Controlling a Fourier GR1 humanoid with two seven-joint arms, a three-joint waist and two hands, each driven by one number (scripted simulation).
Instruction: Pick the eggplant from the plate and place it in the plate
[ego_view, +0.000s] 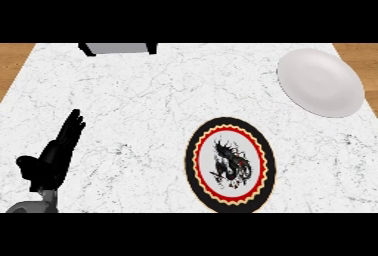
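The left hand (53, 157) rests at the lower left of the frame, fingers straight and holding nothing. A black-rimmed dragon plate (229, 165) lies lower centre on the marble counter (148, 100); a plain white plate (320, 82) sits upper right. I can't spot the eggplant anywhere.

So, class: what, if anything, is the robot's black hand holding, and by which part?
Nothing. The black left hand rests open, fingers straight, over the white marble counter.

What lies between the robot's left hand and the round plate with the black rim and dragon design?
In the head view, only bare white marble counter lies between the left hand and the black-rimmed dragon plate; nothing stands there.
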